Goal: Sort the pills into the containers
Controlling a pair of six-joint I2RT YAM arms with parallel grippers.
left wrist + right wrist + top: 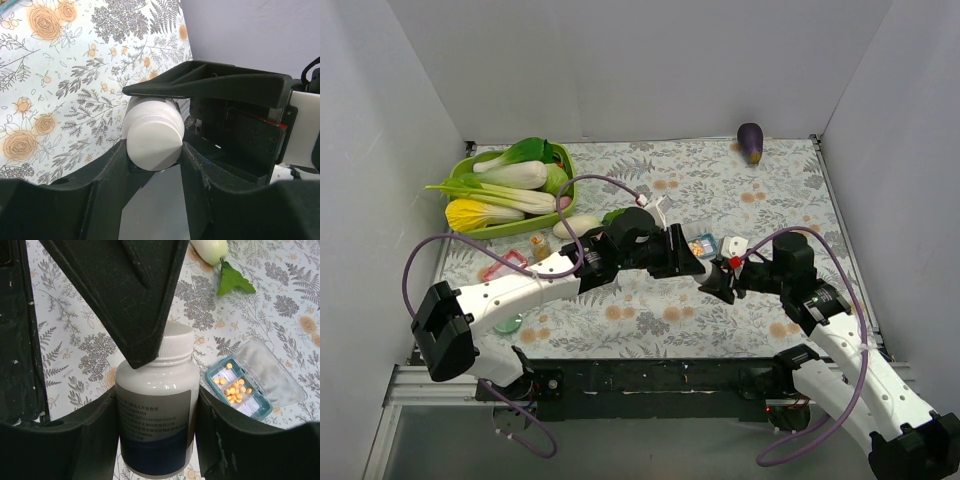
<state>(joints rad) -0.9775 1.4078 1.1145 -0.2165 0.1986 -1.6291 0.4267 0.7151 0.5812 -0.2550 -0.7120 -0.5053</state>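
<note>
The two arms meet over the middle of the table [720, 190], and the way they hold things reads as a two-handed uncapping. The right gripper [156, 405] is clamped on the body of a white bottle [155, 440], a finger pressed to each side of the label, so the bottle is braced in the air with its neck pointing away from that wrist. The left gripper [153, 146] comes at it from the opposite end, and its fingers sit against both sides of the ribbed white cap [152, 135] – closed on the cap, as far as its wrist view shows, probably ready to twist. Well off to the left gripper's rear, at the table's far corner, the green basket [461, 172] of vegetables is clear of the work, as is the eggplant [750, 142] far beyond both grippers. A white vegetable [210, 247] with a loose leaf lies past the cap end, near but not touching. Back beside the left arm's forearm lie a red-rimmed tray [506, 264] and a green dish [507, 323]. Closest is the open pill box [272, 377], on the table well below the right gripper's finger – a slip could knock it. The pills [232, 390] lie in it, most heaped in the middle compartment and three in the next.
</note>
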